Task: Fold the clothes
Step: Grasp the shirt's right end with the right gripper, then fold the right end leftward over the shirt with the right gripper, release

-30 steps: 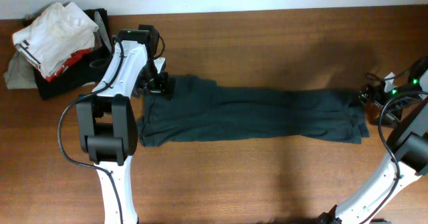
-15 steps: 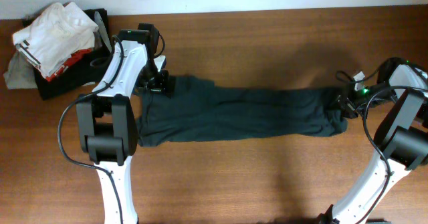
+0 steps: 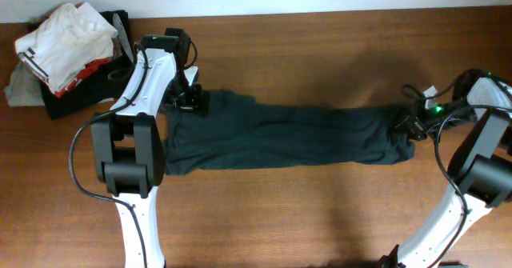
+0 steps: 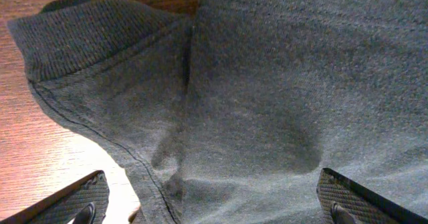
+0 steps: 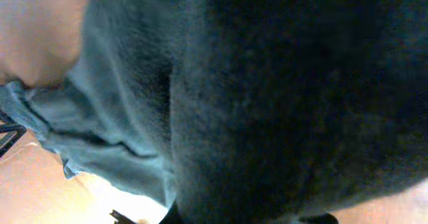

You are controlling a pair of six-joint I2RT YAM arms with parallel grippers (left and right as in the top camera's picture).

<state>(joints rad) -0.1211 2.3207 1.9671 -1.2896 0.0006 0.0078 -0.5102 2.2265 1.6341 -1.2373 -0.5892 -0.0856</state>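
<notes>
The clothes (image 3: 280, 136) are one dark charcoal shirt lying in a long band across the wooden table (image 3: 320, 212). My left gripper (image 3: 194, 102) hovers at the band's far left corner. In the left wrist view it (image 4: 214, 205) is open, its fingers (image 4: 75, 198) standing wide on either side of the fabric (image 4: 267, 83), a ribbed edge at upper left. My right gripper (image 3: 412, 122) is shut on the bunched right end of the shirt. Dark cloth (image 5: 281, 90) fills the right wrist view and hides nearly all of that gripper's fingers.
A heap of white and red garments (image 3: 64, 40) on a black item sits at the table's back left corner, close behind the left arm. The pale wall runs along the table's back edge (image 3: 320, 12).
The right gripper came in leftward from beyond the shirt's right end and shut on it, so that end has bunched and shifted left. The left arm has stayed put, open.
</notes>
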